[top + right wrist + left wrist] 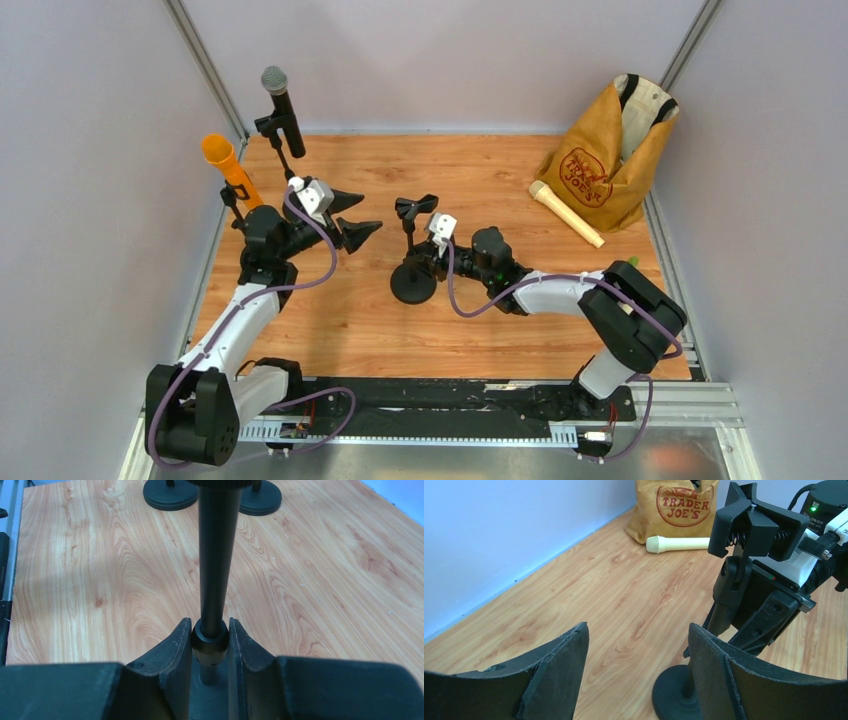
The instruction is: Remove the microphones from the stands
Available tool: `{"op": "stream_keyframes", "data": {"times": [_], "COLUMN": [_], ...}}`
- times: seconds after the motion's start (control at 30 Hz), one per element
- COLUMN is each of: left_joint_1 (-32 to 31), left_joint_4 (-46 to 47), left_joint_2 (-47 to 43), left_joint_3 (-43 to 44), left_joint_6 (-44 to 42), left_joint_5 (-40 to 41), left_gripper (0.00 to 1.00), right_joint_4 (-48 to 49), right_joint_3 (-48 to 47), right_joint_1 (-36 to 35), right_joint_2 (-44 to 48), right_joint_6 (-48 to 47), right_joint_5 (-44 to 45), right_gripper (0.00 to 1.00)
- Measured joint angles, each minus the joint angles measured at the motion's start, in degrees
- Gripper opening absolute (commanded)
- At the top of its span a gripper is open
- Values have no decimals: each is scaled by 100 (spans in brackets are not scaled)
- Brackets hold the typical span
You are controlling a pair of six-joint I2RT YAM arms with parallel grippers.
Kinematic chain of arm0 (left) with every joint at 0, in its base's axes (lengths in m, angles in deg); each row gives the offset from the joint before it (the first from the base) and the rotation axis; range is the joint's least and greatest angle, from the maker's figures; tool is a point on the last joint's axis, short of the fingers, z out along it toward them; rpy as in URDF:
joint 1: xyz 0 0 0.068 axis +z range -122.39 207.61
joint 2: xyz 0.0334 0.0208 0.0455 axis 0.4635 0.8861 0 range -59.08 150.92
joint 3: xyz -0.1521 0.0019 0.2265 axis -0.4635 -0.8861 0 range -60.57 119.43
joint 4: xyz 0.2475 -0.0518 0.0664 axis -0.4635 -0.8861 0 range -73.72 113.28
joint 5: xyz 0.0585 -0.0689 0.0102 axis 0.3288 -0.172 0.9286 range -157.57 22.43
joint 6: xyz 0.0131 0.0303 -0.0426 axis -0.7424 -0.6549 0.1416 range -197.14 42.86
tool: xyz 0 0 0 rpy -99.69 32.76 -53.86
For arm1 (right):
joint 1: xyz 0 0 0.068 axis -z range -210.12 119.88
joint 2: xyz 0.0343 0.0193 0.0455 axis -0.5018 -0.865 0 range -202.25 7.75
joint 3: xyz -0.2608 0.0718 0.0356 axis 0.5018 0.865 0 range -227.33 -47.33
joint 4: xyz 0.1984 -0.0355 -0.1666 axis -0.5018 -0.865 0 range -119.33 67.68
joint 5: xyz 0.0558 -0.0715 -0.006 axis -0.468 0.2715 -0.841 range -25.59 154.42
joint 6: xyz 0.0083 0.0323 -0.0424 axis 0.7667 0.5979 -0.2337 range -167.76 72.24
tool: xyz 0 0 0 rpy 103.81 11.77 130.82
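I am seeing the right gripper [210, 636] clamping shut on the pole of the empty stand [413, 284] at the centre of the top view, both fingers pressing a collar low on the pole. The left gripper [358, 214] is hanging wide open, holding nothing, left of centre near that stand. The black microphone [281, 105] is sitting clipped in its stand at upper left, with the orange microphone [228, 165] clipped just below it. A cream microphone [566, 213] is lying beside the paper bag [600, 170] at upper right.
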Motion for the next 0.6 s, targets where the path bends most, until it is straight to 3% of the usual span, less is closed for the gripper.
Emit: {"op": "stream_keyframes", "data": {"times": [0.23,0.6], "left_joint_1": [0,-153], "left_joint_4": [107,-219], "left_joint_2": [282,444], "left_joint_3": [0,319], "left_joint_6": [98,33], "left_joint_5": [-94,-868], "left_gripper": [80,80], "right_joint_4": [-826,-2704], "right_joint_3": [-348,-1788], "right_joint_1": [114,876], "right_joint_2": [133,824], "right_joint_6": [17,424], "right_joint_5": [-131,-538], "right_gripper": [0,0]}}
